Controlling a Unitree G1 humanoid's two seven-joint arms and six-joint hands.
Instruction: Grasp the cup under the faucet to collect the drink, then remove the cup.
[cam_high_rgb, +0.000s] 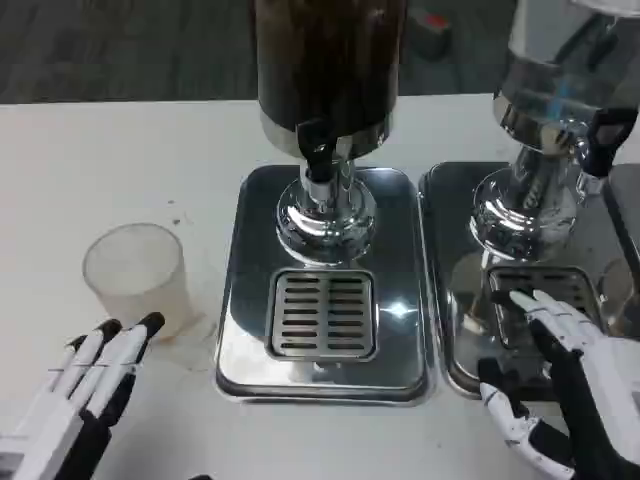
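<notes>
A frosted clear plastic cup (137, 276) stands upright on the white table, left of the dark drink dispenser (328, 70). The dispenser's black faucet (318, 160) hangs over a slotted drip grate (323, 314) on a shiny steel base tray (240, 300); nothing stands on the grate. My left hand (88, 385) lies low at the front left, fingers stretched toward the cup, fingertips just short of its base. My right hand (560, 385) is at the front right, fingers spread over the second tray's edge, holding nothing.
A second dispenser (560, 90) with a clear tank and its own steel tray (470, 330) stands at the right. Small brown spots mark the table near the cup. The table's far edge runs behind the dispensers.
</notes>
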